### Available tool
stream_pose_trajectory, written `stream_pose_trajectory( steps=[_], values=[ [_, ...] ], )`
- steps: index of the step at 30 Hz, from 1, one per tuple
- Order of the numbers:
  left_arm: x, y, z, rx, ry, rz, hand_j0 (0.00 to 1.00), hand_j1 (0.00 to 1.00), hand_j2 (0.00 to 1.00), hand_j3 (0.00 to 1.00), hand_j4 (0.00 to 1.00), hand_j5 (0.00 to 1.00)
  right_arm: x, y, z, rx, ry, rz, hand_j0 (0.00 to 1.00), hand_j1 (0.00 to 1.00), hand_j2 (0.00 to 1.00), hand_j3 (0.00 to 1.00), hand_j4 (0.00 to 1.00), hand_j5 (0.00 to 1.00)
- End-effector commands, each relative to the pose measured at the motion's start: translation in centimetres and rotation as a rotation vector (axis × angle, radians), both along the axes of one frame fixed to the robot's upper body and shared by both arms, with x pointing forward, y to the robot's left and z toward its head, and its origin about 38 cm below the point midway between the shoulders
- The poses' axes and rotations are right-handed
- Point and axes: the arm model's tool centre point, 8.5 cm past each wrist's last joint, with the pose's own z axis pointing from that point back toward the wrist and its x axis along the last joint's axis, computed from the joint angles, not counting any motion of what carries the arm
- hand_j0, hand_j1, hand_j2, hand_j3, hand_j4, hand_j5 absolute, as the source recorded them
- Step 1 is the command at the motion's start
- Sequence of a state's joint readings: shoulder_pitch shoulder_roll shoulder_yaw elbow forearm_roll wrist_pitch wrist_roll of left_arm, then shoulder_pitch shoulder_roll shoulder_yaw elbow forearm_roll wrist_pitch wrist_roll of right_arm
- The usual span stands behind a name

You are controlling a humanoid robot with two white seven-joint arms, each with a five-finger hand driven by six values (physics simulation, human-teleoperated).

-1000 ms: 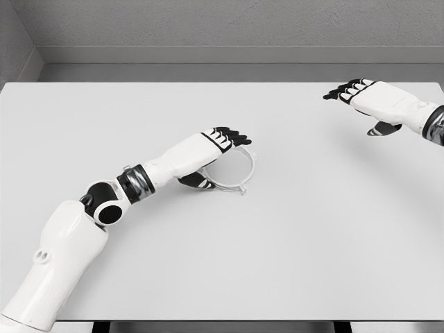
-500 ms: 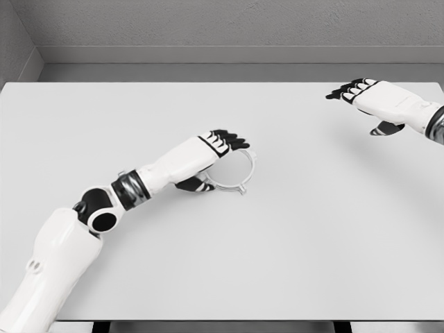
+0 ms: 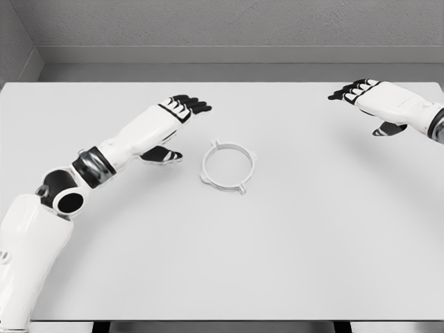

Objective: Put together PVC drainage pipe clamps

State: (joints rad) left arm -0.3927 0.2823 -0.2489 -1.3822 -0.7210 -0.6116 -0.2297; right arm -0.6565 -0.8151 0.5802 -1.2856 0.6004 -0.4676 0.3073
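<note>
1 thin white plastic ring-shaped pipe clamp (image 3: 228,166) is seen flat mid-table, untouched, judged light, stiff and slippery, best pinched at a rim lug; left hand (image 3: 175,118) and right hand (image 3: 374,99) are held relaxed, empty.

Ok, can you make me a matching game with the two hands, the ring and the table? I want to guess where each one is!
Things:
1. left hand
2. right hand
3. ring
4. table

Places:
A. lying flat near the middle of the table
B. open, at the far right
C. underneath everything
D. open, just left of the ring, not touching it

Pairs: 1-D, 2-B, 3-A, 4-C
</note>
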Motion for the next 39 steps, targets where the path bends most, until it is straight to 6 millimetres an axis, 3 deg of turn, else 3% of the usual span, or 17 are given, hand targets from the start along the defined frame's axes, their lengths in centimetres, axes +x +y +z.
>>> stream_pose_trajectory(
  steps=[1, 5, 13, 17, 19, 22, 29, 39],
  values=[
    [0.5, -0.2, -1.8, -0.021, 0.058, 0.019, 1.0, 1.0, 1.0, 1.0, 1.0, 1.0, 0.0, 0.0, 0.0, 0.003, 0.001, -0.001, 1.0, 1.0, 1.0, 1.0, 1.0, 1.0],
    [2.4, -1.9, -2.1, -0.042, 0.09, 0.018, 1.0, 1.0, 1.0, 1.0, 1.0, 1.0, -0.1, 0.1, -0.2, 0.002, 0.006, 0.002, 1.0, 1.0, 1.0, 1.0, 1.0, 1.0],
    [2.0, -3.7, -3.3, -0.026, 0.121, -0.023, 1.0, 1.0, 1.0, 1.0, 1.0, 1.0, -0.3, 0.1, -0.7, 0.002, 0.016, 0.004, 1.0, 1.0, 1.0, 1.0, 1.0, 1.0],
    [1.9, -3.2, -3.0, -0.03, 0.113, -0.018, 1.0, 1.0, 1.0, 1.0, 1.0, 1.0, -0.3, 0.1, -0.7, 0.002, 0.016, 0.004, 1.0, 1.0, 1.0, 1.0, 1.0, 1.0],
    [1.9, -2.0, -2.7, -0.019, 0.105, -0.006, 1.0, 1.0, 1.0, 1.0, 1.0, 1.0, -0.3, 0.1, -0.7, 0.002, 0.016, 0.004, 1.0, 1.0, 1.0, 1.0, 1.0, 1.0],
    [1.0, -1.3, -2.2, -0.026, 0.081, 0.0, 1.0, 1.0, 1.0, 1.0, 1.0, 1.0, -0.3, 0.1, -0.6, 0.003, 0.015, 0.006, 1.0, 1.0, 1.0, 1.0, 1.0, 1.0],
    [-1.9, -1.2, -3.3, -0.005, 0.081, -0.031, 1.0, 1.0, 1.0, 1.0, 1.0, 1.0, -0.5, 0.4, -0.6, 0.002, 0.013, 0.016, 1.0, 1.0, 1.0, 1.0, 1.0, 1.0],
    [-2.6, -2.6, -4.0, 0.007, 0.093, -0.067, 1.0, 1.0, 1.0, 1.0, 1.0, 1.0, -0.6, 0.1, -0.6, -0.005, 0.014, 0.013, 1.0, 1.0, 1.0, 1.0, 1.0, 1.0]
  ],
)
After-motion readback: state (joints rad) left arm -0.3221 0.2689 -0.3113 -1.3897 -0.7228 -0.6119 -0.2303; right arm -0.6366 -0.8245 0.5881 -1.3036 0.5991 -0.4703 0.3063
